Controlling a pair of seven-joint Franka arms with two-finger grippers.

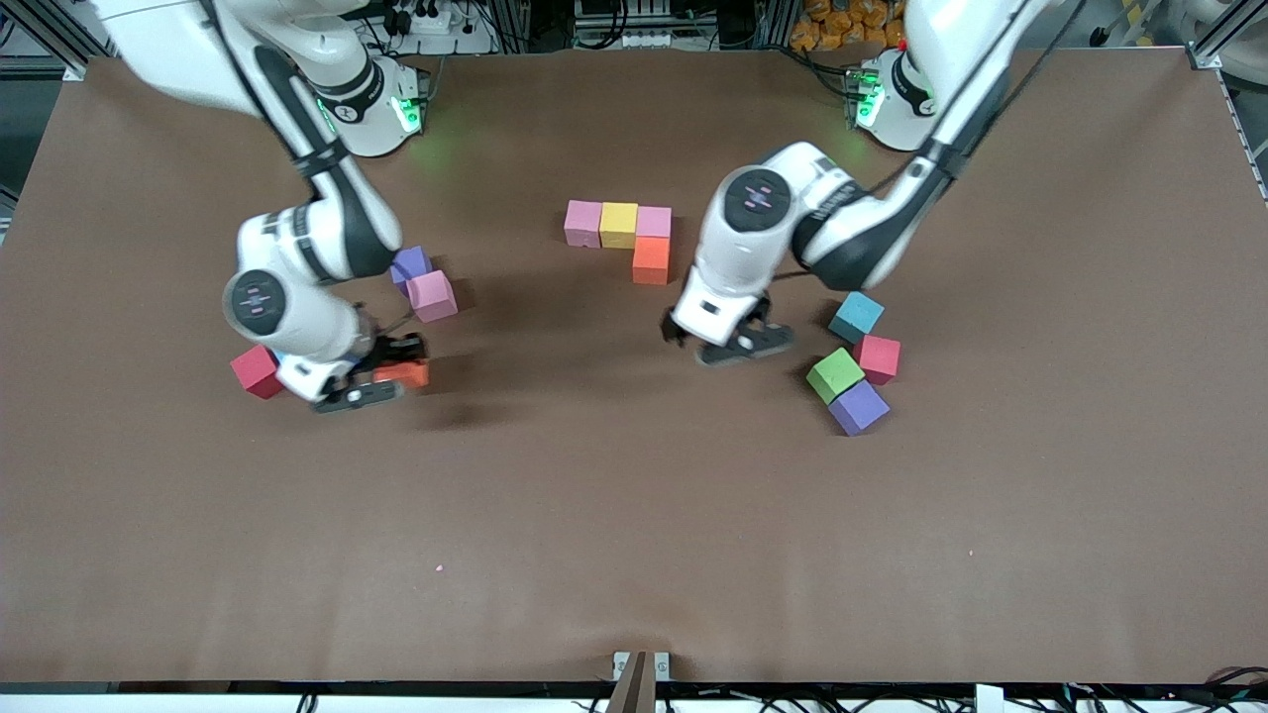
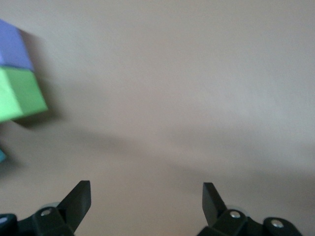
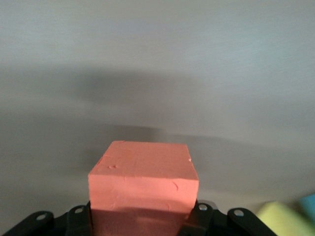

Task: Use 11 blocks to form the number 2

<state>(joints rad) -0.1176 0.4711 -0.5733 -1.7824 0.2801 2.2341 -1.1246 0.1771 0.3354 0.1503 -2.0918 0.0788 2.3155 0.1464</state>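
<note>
A row of pink [image 1: 582, 223], yellow [image 1: 618, 225] and pink [image 1: 653, 221] blocks lies mid-table, with an orange block [image 1: 651, 259] touching the last pink one on the side nearer the camera. My right gripper [image 1: 386, 372] is shut on another orange block [image 1: 406, 374], low over the table beside a red block [image 1: 257, 371]. In the right wrist view this orange block [image 3: 143, 177] fills the gripper [image 3: 142, 212]. My left gripper [image 1: 733, 345] is open and empty over bare table beside a cluster of loose cubes. It is also open in the left wrist view [image 2: 146, 196].
A purple [image 1: 410, 264] and a pink cube [image 1: 432, 295] lie by the right arm. Near the left gripper lie teal [image 1: 856, 316], red [image 1: 878, 357], green [image 1: 834, 375] and purple [image 1: 858, 407] cubes. The left wrist view shows the green [image 2: 19, 93] and purple [image 2: 12, 46] ones.
</note>
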